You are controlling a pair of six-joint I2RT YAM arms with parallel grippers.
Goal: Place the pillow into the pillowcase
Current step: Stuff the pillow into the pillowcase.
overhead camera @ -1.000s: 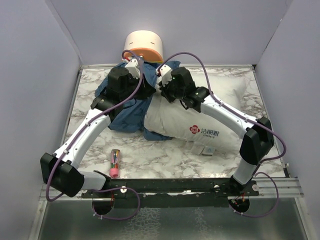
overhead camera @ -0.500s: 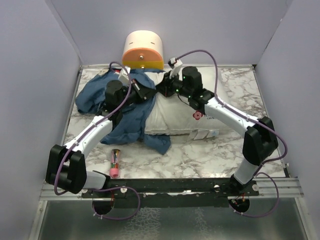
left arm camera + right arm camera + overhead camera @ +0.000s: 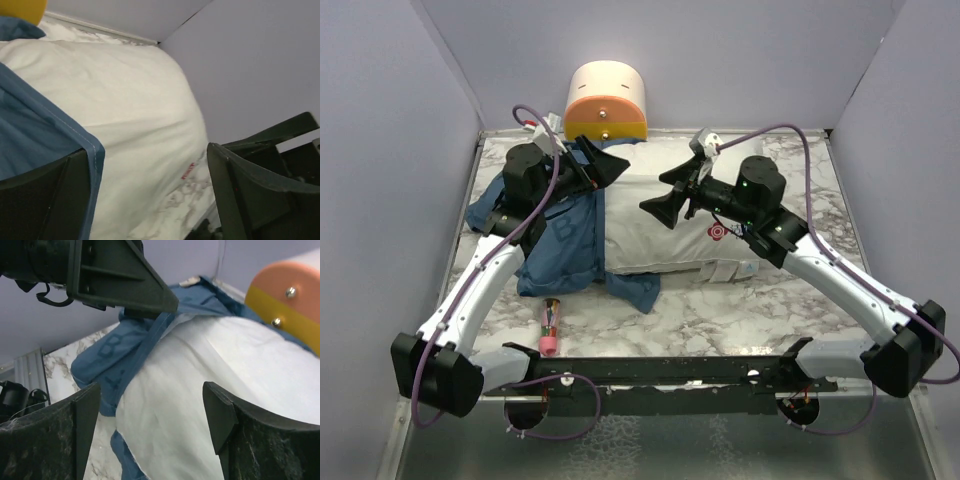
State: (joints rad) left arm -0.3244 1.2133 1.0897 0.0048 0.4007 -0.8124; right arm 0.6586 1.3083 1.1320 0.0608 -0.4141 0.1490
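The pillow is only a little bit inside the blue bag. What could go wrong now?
The blue printed cloth pillowcase covers only one end of the plump white fabric pillow. Both the left gripper and the right gripper are open, so the case may slide back off. Its hem lies against a left finger, so it could snag and get dragged when that arm moves.

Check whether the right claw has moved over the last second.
Yes. The right claw has moved upward, now over the pillow.
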